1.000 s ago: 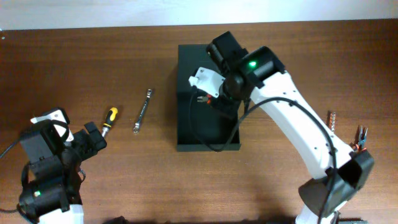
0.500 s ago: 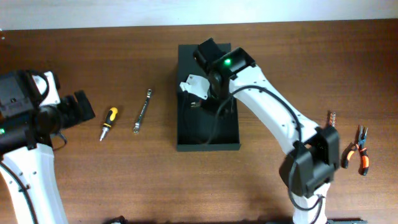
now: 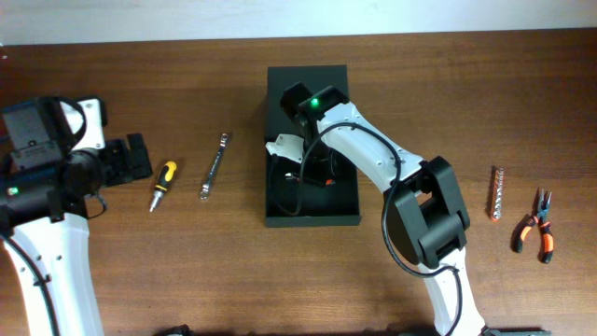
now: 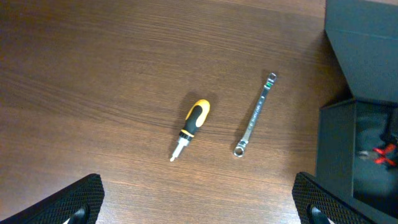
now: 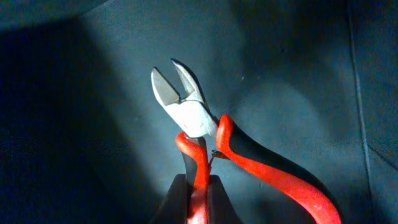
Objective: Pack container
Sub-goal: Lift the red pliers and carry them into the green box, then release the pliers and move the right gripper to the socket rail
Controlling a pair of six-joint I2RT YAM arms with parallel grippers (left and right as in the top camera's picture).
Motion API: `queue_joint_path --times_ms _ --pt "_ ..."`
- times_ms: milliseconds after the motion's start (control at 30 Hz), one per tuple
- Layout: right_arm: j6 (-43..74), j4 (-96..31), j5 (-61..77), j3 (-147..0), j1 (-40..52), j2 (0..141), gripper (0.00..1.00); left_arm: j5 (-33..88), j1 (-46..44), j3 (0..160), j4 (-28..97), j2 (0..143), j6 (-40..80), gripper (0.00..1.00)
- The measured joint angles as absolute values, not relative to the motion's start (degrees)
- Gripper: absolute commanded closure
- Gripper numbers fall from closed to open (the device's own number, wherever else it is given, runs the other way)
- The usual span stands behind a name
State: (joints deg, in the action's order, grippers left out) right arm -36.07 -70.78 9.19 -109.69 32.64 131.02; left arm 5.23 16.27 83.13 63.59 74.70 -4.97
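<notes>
The dark green container stands open at the table's middle, its flap lid lying back. My right gripper reaches down inside it, shut on one red handle of the side cutters, just above the container's floor. The other handle splays free to the right. My left gripper is open and empty, left of a yellow-and-black screwdriver and a silver wrench. The left wrist view shows the screwdriver, the wrench and the container's wall.
A strip of bits and orange-handled pliers lie at the right of the table. The right arm's black cable hangs into the container's left side.
My right gripper has gone down and towards the front inside the container with the cutters. My left arm has lifted from the front left corner and its gripper now faces the screwdriver.
</notes>
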Motion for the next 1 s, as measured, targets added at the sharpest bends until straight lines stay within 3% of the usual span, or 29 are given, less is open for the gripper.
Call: queue_joint_path --times_ms 33,200,267,533,733,833,1000 --pt "-36.1 -70.3 9.2 -109.7 32.6 131.2 0.95 4.9 15.7 83.1 63.6 74.7 -5.0 0.01" --pt "-36.2 -69.7 9.2 -109.6 32.6 131.5 0.5 3.6 13.4 83.1 63.6 74.7 -5.6 0.01" --pt "-36.4 -69.7 9.4 -109.6 32.6 131.5 0.37 3.2 12.9 83.1 63.5 74.7 -5.8 0.01" --pt "-35.1 -74.0 8.9 -110.1 32.6 131.5 0.28 2.7 12.8 83.1 63.5 74.7 -6.3 0.01" --pt "-30.1 -78.2 6.1 -118.2 30.9 127.5 0.18 2.5 12.8 83.1 63.5 74.7 -6.3 0.01" --pt "-24.6 -81.2 2.7 -123.3 26.5 121.3 0.14 2.6 12.8 83.1 63.5 74.7 -6.3 0.01" --pt "-13.5 -87.4 -0.9 -126.7 10.5 110.8 0.14 2.5 12.8 83.1 63.5 74.7 -6.3 0.01"
